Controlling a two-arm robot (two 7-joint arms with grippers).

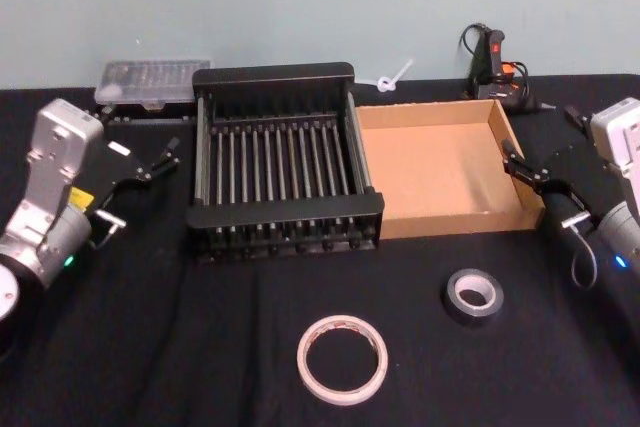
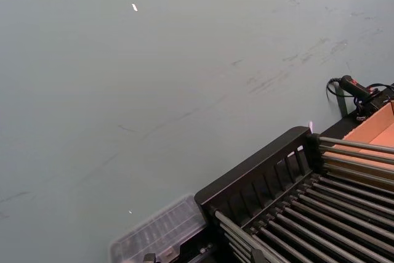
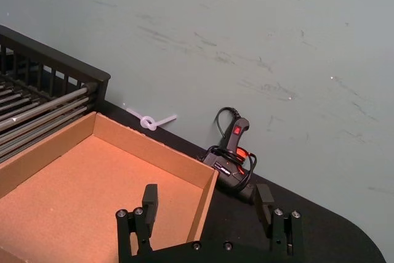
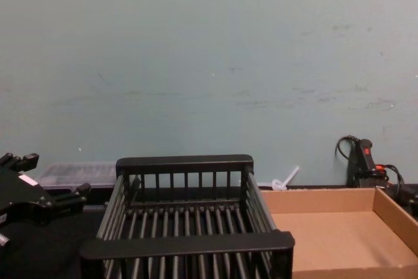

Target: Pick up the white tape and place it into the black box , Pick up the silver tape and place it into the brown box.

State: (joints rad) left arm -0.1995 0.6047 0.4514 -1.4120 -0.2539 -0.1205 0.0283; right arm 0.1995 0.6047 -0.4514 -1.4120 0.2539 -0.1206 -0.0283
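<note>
Nothing picked yet. White tape (image 1: 342, 359) is lying flat at lower centre of the head view, silver tape (image 1: 473, 296) just up and right of it, both on the black cloth and well apart from either gripper. Black box (image 1: 285, 95) is sitting at centre, brown box (image 1: 530, 179) touching its right side; both are holding nothing.

Left gripper (image 1: 162, 161) is hovering at left, fingers spread. Right gripper (image 1: 524, 169) is hovering over the brown box's right wall, fingers spread.

Risks, as I judge them:
- rolls lying near each other, so a reach could nudge the neighbour;
- flat rolls offering little to pinch, slip likely;
- boxes adjoining, so a drop could land in the wrong one.
</note>
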